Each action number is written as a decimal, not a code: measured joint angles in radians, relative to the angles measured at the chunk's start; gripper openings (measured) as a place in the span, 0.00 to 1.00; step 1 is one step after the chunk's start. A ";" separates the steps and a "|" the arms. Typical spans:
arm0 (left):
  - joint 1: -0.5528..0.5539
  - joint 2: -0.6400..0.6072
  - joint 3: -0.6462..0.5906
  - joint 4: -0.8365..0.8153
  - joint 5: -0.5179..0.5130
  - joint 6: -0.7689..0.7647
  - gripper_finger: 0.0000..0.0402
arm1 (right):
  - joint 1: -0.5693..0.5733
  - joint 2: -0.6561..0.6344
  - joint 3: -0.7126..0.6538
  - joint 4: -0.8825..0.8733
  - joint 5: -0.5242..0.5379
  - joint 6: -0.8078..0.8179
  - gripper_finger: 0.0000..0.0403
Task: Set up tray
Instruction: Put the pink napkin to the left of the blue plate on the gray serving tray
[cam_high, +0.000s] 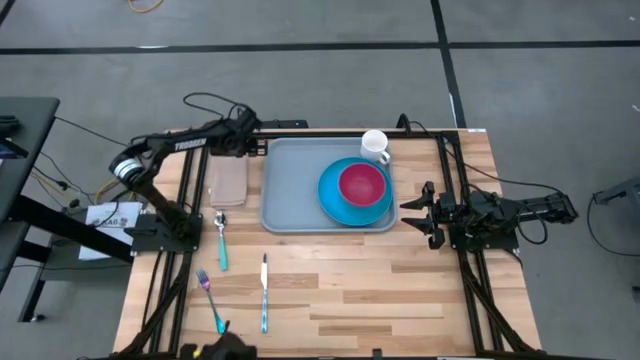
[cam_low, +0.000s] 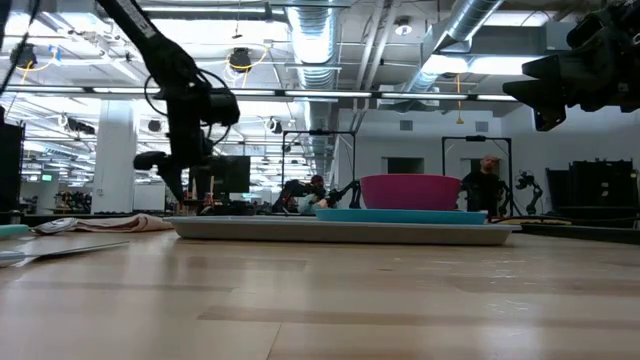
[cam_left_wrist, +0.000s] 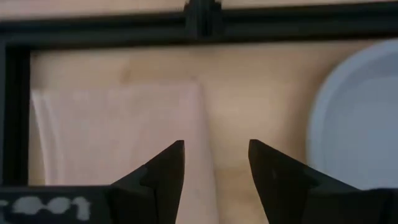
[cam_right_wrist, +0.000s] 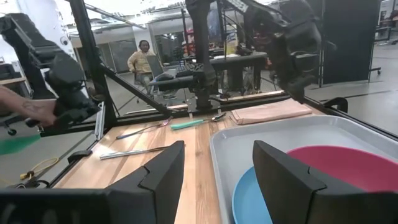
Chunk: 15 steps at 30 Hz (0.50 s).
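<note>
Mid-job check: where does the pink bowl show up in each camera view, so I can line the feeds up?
High view: pink bowl sits on the blue plate, on the right part of the tray.
Low view: bowl right of centre, on the plate, above the tray's rim.
Left wrist view: not in it; only a corner of the tray shows.
Right wrist view: bowl at lower right.
Shared landmark: the tray.

Dark arms, white lettering, black cables
</note>
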 joint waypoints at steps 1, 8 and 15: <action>0.009 0.021 0.024 -0.007 0.004 0.023 0.42 | 0.000 0.000 0.000 0.000 0.000 0.000 0.45; 0.058 0.176 0.179 -0.132 0.015 0.115 0.42 | 0.000 0.000 0.000 0.000 0.000 0.000 0.45; 0.089 0.228 0.211 -0.238 0.016 0.114 0.42 | 0.000 0.000 0.000 0.000 0.000 0.000 0.45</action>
